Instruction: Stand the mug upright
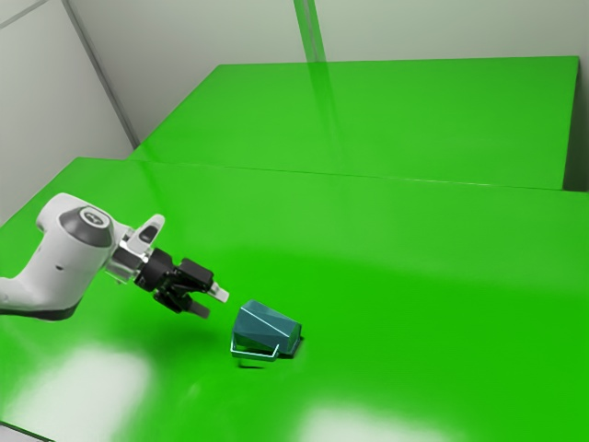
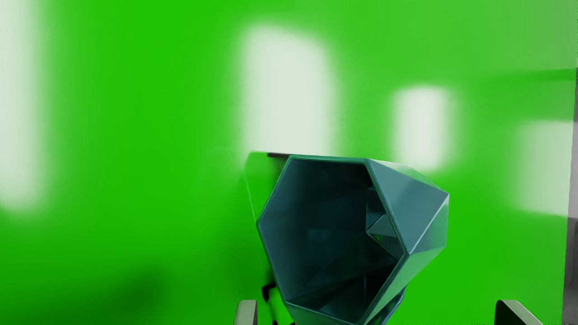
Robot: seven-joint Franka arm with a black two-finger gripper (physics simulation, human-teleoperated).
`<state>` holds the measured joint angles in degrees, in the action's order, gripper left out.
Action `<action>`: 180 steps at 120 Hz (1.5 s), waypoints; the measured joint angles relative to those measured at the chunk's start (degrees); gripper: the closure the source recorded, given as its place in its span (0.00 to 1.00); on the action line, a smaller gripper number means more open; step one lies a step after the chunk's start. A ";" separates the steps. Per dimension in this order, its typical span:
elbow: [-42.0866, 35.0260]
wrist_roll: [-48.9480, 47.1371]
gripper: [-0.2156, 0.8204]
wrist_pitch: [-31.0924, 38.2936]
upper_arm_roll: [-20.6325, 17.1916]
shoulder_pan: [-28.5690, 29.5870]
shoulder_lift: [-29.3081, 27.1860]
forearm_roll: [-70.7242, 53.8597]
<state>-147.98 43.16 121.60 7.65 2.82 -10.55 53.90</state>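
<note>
In the exterior view my gripper (image 1: 212,303) is open, just off the mug toward the exterior view's left, with a gap between fingertips and mug. The faceted teal mug (image 1: 267,327) lies on its side on the green table, its handle on the side nearest the exterior camera. In the wrist view the mug's open mouth (image 2: 329,234) faces my hand, and its dark hollow inside shows. The fingertips of the gripper (image 2: 377,313) stand wide apart there, on either side of the mug's lower part, not closed on it.
The glossy green table (image 1: 414,276) spreads around the mug, with bright reflections on it. Behind it is another green surface (image 1: 396,120), with pale walls (image 1: 184,37) beyond. The arm reaches in from the exterior view's left.
</note>
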 joint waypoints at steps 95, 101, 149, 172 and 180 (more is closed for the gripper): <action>-1.63 14.37 0.24 1.16 0.00 -4.36 3.91 11.75; -1.59 14.92 0.24 1.24 0.00 -4.78 4.03 12.21; -1.60 18.34 0.24 1.97 0.00 -7.86 4.04 14.72; -1.62 19.65 0.24 2.13 0.00 -8.99 4.42 16.06; -1.62 20.04 0.27 2.16 0.00 -9.18 4.53 16.48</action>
<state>-149.61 63.20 123.76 7.65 -6.36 -6.02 70.38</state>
